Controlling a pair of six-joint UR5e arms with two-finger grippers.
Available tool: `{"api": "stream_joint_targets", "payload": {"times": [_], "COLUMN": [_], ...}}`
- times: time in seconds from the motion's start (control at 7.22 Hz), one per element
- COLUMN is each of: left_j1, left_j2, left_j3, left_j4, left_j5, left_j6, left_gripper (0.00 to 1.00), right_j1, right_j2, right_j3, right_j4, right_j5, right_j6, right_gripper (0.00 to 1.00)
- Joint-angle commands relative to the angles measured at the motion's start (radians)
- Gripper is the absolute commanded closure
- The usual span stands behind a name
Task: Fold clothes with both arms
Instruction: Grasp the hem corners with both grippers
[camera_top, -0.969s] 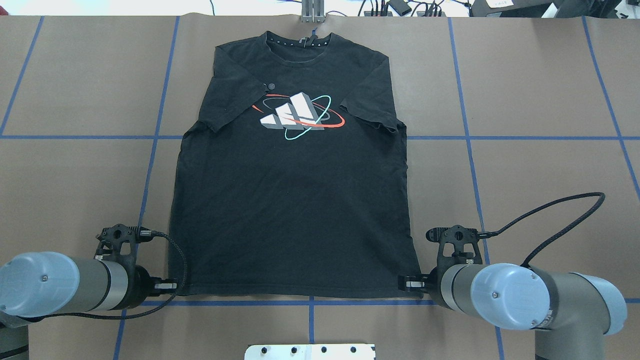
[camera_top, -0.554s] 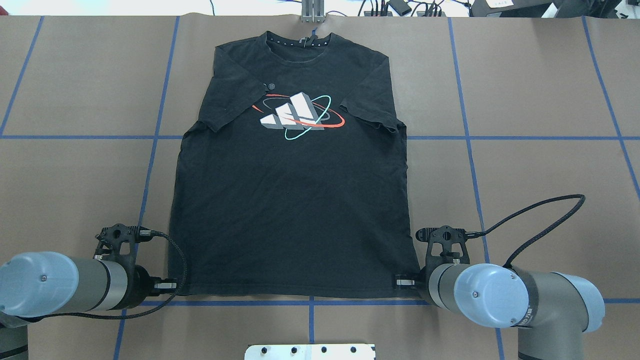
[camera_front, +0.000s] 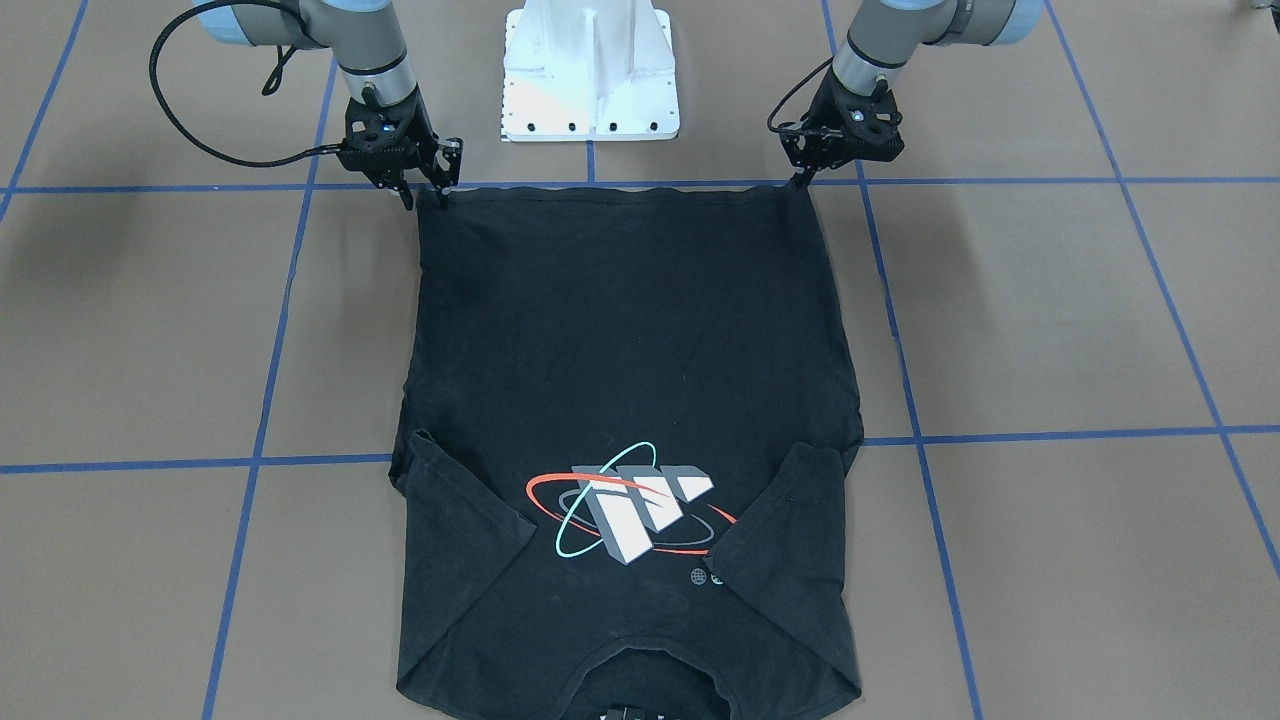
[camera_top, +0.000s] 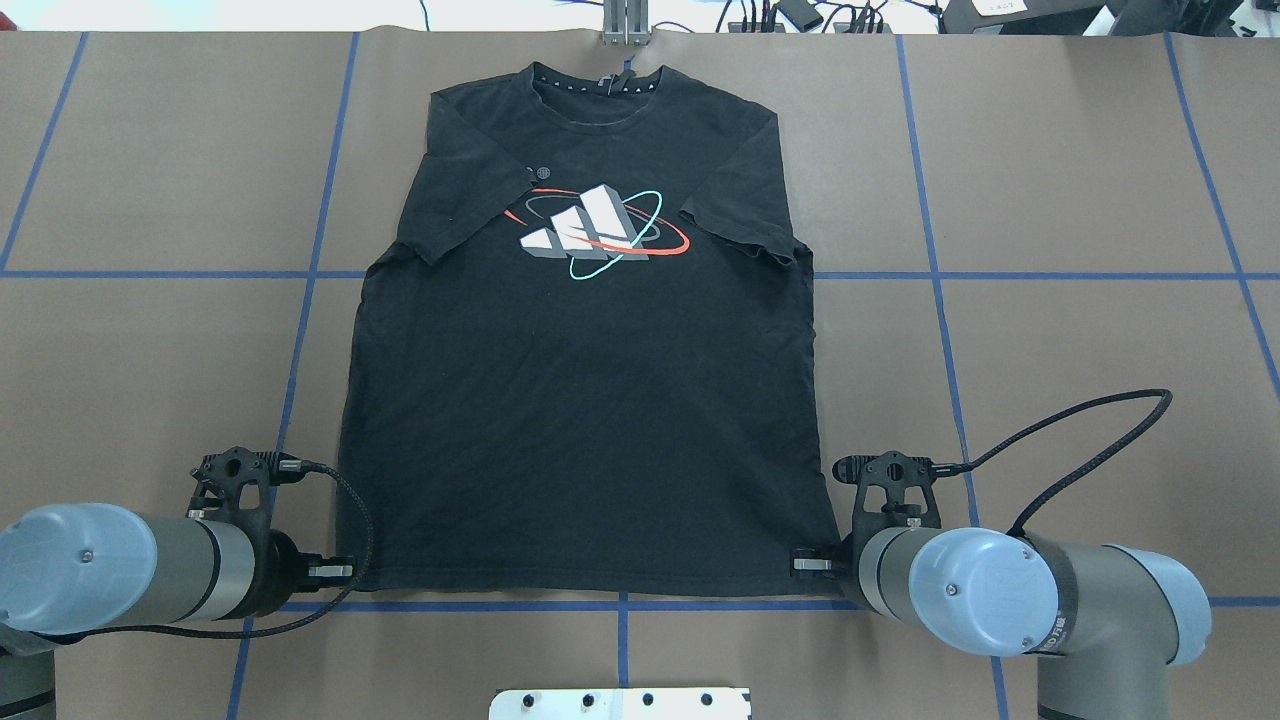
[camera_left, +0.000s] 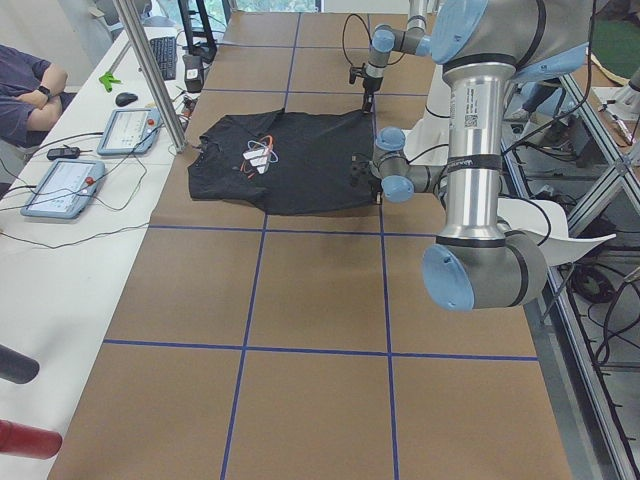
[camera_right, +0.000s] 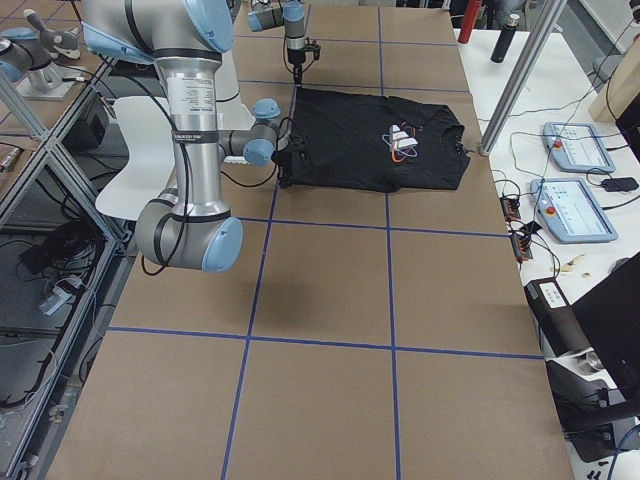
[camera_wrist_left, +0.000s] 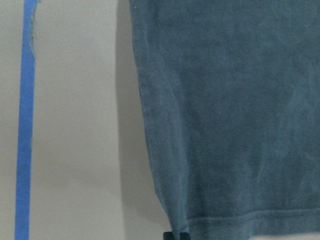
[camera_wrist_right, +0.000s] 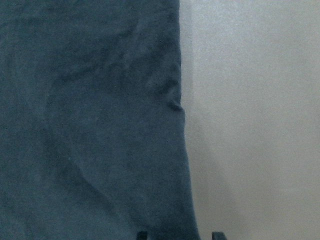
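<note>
One black T-shirt (camera_top: 590, 420) lay flat, print up, on the brown table (camera_top: 1080, 180), collar away from the robot's two arms. Its chest print (camera_top: 600, 235) showed three grey-white slanted blocks ringed by one red and one teal ellipse; a small round emblem (camera_top: 541, 171) beside it was too small to read, as was the white-dotted neck tag (camera_top: 610, 82). The left gripper (camera_front: 800, 180) had its jaws closed to a point on one hem corner. The right gripper (camera_front: 425, 193) stood spread, straddling the other corner's edge, holding nothing.
</note>
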Motion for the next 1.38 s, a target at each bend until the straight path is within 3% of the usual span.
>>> {"api": "stream_joint_targets", "payload": {"times": [0.0,0.42,0.55,0.69,0.83,1.25], "left_j1": [0.000,0.000,0.000,0.000,0.000,-0.008], "left_j2": [0.003,0.001,0.001,0.001,0.001,0.004], "left_j3": [-0.002,-0.002,-0.002,-0.004,-0.004,-0.049], "left_j4": [0.002,0.002,0.002,0.002,0.002,0.011], "left_j5": [0.000,0.000,0.000,0.000,0.000,-0.009], "left_j6": [0.000,0.000,0.000,0.000,0.000,0.005], "left_gripper": [1.00,1.00,1.00,1.00,1.00,1.00], "right_j1": [0.001,0.001,0.001,0.001,0.001,0.006], "right_j2": [-0.003,-0.004,-0.004,-0.004,-0.006,-0.039], "right_j3": [0.006,0.010,0.010,0.010,0.013,0.077], "right_j4": [0.000,0.000,0.000,0.000,-0.002,-0.011], "right_j5": [0.003,0.004,0.006,0.009,0.012,0.033], "right_j6": [0.000,0.000,0.000,0.000,-0.002,-0.005], "right_gripper": [0.64,0.65,0.69,0.79,1.00,1.00]}}
